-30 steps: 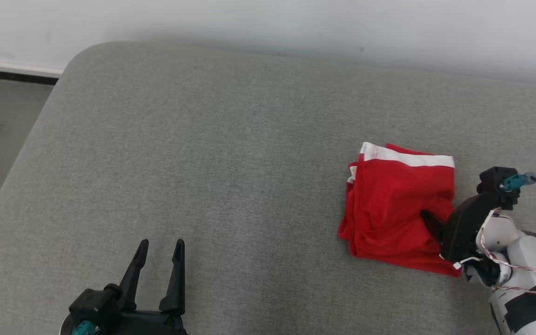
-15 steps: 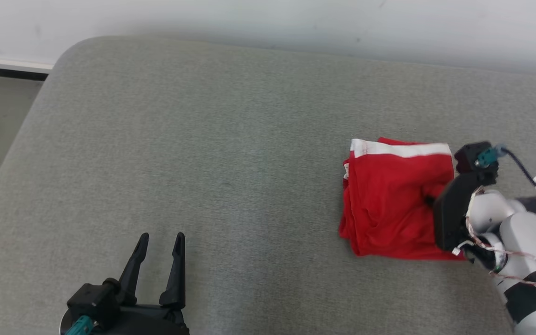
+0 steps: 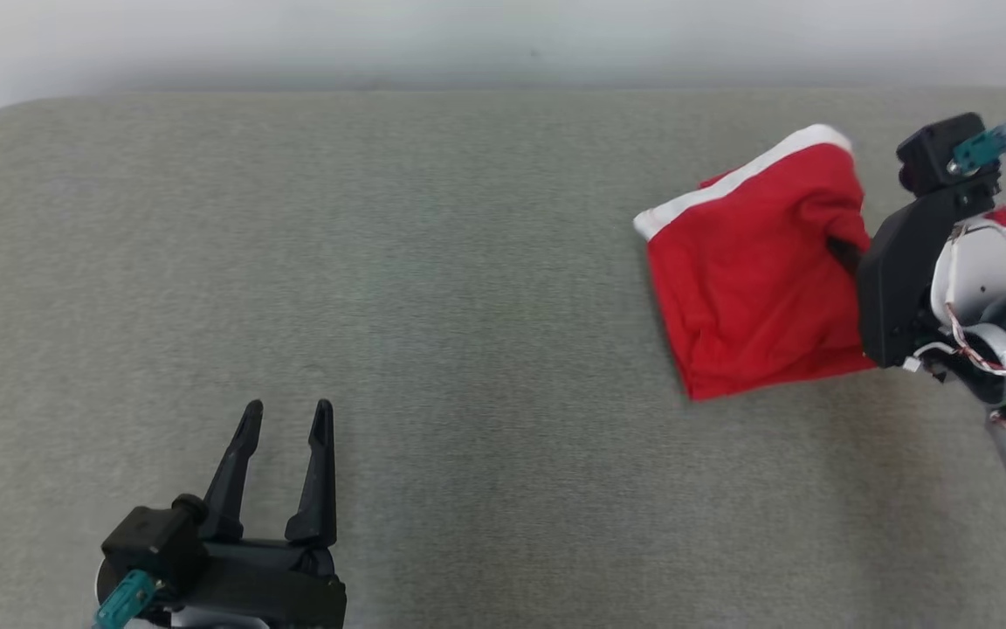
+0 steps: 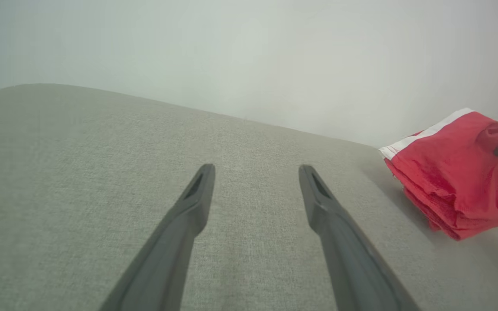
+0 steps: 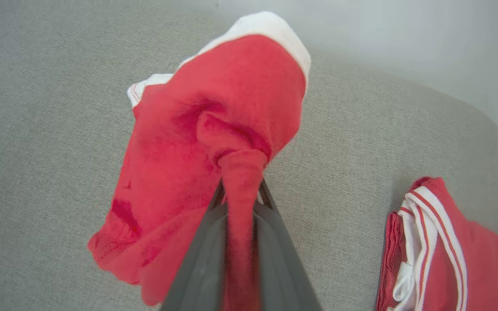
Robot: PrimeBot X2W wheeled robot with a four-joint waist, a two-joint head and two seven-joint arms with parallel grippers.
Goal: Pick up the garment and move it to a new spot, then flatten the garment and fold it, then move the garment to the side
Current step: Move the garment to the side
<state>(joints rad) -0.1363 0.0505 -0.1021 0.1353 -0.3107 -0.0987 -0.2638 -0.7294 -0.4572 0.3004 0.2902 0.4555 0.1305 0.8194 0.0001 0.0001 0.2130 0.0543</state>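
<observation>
Head view: My left gripper [image 3: 285, 415] sits at the lower left above the grey cushion [image 3: 433, 262]. Its two dark fingers are spread apart and hold nothing. The red garment [image 3: 747, 279] is at the far right of the cushion, close to the back edge, well apart from the left gripper. Its white band runs along the upper edge, tilted. My right gripper [image 3: 839, 249] comes in from the right with its fingertips buried in a bunched fold on the garment's right side. The cloth draws up toward that fold. A pale wall [image 3: 468, 35] runs behind the cushion.

Left wrist view: The left fingers stand parted over bare cushion, touching no cloth. The garment shows at the right edge as a folded stack of layers. A shadow falls on the cushion beside and below it. I cannot tell whether its lowest edge touches the surface. One dark finger of the right gripper enters the cloth from the right.

Right wrist view: The right fingers are clamped on a twisted ridge of red cloth that runs down between them. The rest of the garment hangs beyond the fingertips, white band at the top. A second garment [image 5: 439, 250], red with white stripes and dark lettering, lies folded on the cushion at the lower right, apart from the held one.
</observation>
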